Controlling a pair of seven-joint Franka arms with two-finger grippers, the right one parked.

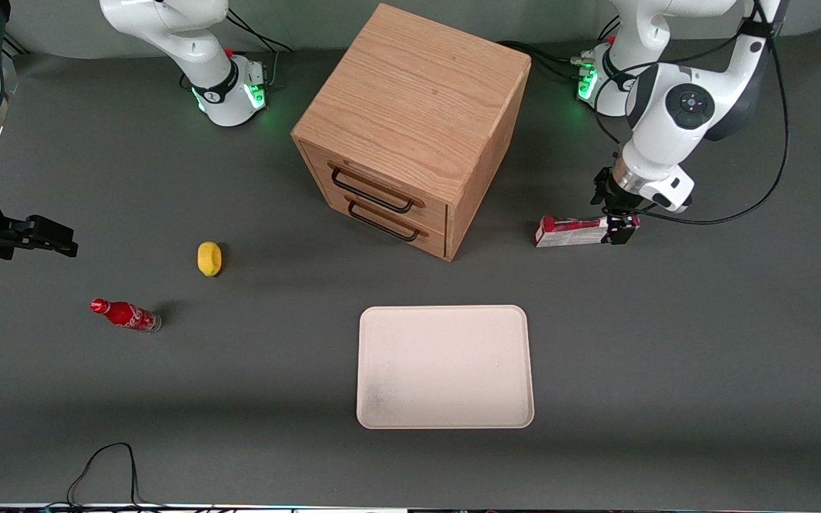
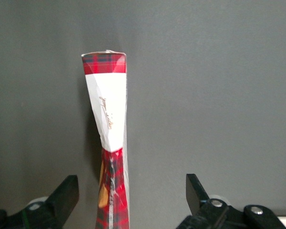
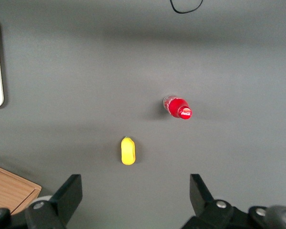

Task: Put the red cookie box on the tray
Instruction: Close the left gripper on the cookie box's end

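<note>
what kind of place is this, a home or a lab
Most likely a robotics lab. Robot arms are bolted to a grey table set with test props: a wooden drawer cabinet, a tray and a red cookie box. The end effector sits open above the box's end.

This is a robot lab, a staged test bench and no home or shop. Two white robot arms are bolted to a table covered in plain dark grey matting, their bases glowing green, cables trailing across it. The gripper hangs well above the matting. A few unrelated props lie scattered: a small wooden drawer cabinet, a tray, a cola bottle.
</note>
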